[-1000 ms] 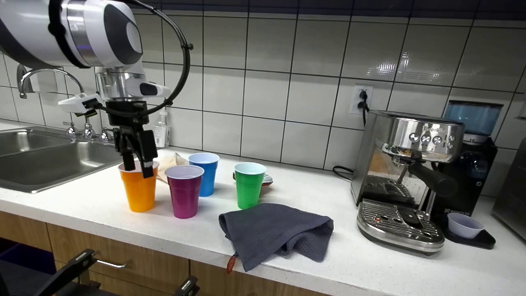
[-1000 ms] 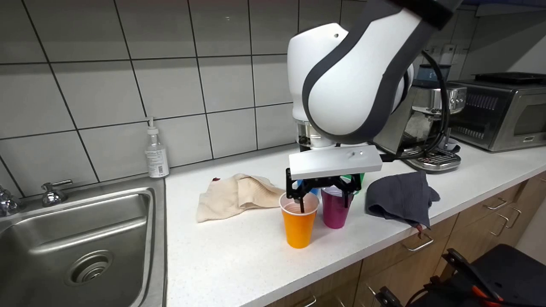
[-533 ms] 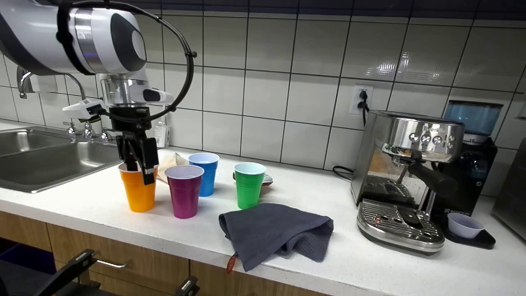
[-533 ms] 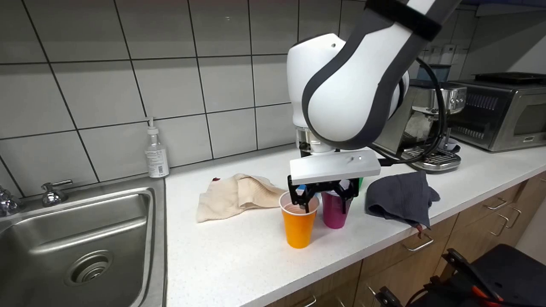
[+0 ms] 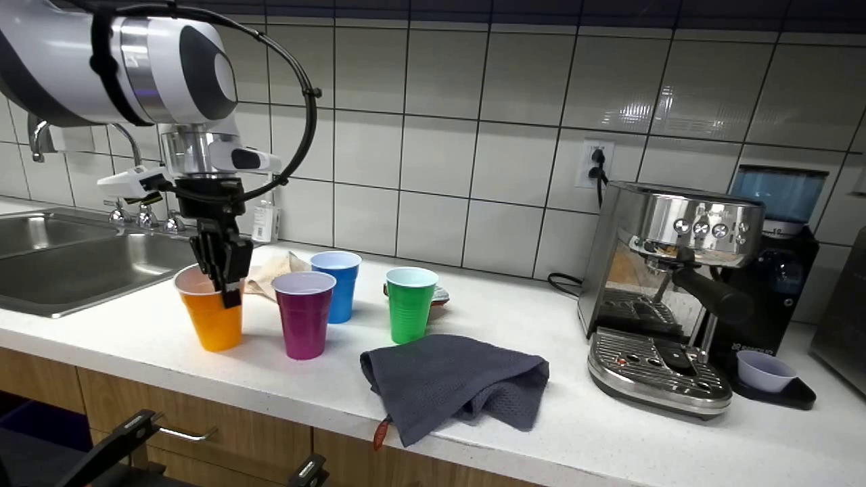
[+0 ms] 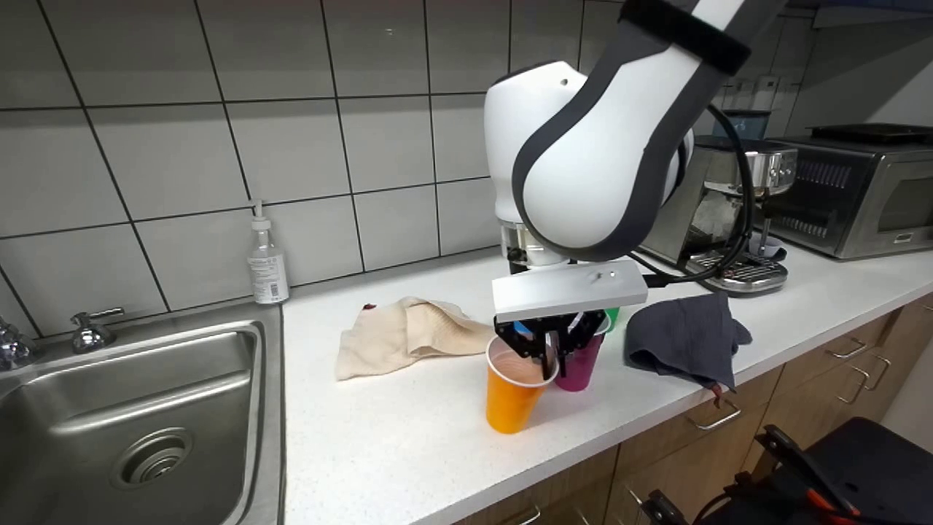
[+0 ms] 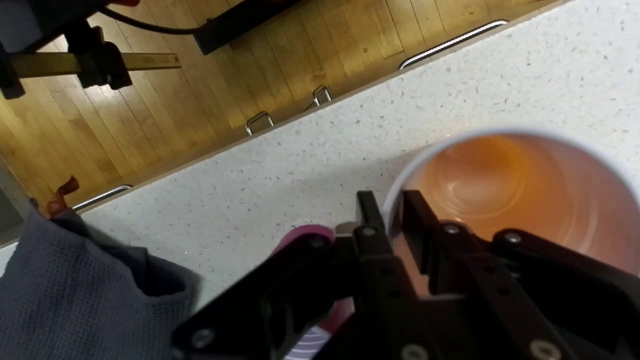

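Pinching the rim of the orange cup (image 6: 511,402): pincer (image 7: 390,215), one finger inside the wall, one outside. Cup tilted, its body below the pincer. Purple cup (image 5: 304,326) just beyond outer finger; farther out that side, blue cup (image 5: 346,289), green cup (image 5: 410,310), dark gray cloth (image 5: 460,379).

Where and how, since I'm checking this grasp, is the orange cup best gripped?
Likely the rim, from above, as the gripper has it: the orange cup, slightly tilted, opens upward; one finger fits inside, and its wall looks thin.

White-and-grey arm (image 6: 579,193), black cable (image 5: 311,118), black hand (image 7: 391,205)
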Action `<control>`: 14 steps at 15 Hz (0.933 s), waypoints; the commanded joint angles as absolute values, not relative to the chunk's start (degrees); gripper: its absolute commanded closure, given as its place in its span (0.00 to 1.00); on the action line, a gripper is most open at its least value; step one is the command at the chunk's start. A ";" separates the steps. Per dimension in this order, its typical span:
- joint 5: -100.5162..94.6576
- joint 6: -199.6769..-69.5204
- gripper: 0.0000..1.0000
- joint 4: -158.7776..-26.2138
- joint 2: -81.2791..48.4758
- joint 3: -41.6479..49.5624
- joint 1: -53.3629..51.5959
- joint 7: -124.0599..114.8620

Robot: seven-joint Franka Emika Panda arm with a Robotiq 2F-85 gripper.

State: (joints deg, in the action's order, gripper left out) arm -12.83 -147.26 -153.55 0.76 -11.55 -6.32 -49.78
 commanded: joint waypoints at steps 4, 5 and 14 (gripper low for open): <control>-14.54 -148.14 1.00 -152.18 0.38 -10.77 -7.56 -51.43; -14.25 -147.92 0.99 -151.94 0.63 -10.85 -7.72 -51.44; -6.39 -147.34 0.99 -153.03 6.43 -11.15 -8.94 -43.41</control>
State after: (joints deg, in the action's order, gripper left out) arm -10.05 -148.20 -151.79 2.29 -11.50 -8.30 -47.57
